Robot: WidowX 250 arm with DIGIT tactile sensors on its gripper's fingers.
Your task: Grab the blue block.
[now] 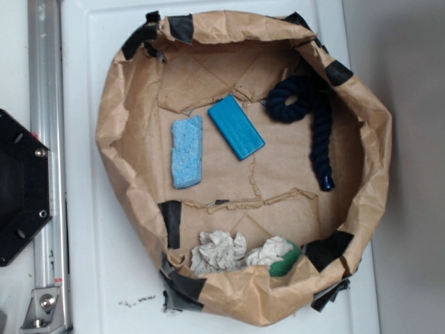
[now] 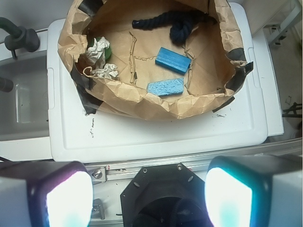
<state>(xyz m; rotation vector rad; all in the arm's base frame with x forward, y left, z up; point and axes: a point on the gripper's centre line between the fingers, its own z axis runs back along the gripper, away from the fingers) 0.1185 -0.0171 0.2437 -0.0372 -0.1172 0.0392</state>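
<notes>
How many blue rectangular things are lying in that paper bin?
2. The smooth teal-blue block lies near the middle, beside the dark navy rope. The paler porous light-blue sponge lies just on its other side, apart from it. Nothing seems hidden.

- The hand's two glowing pads are blurring and running off the wrist view's bottom edge.
- The small green object is hiding partly behind crumpled white paper.
</notes>
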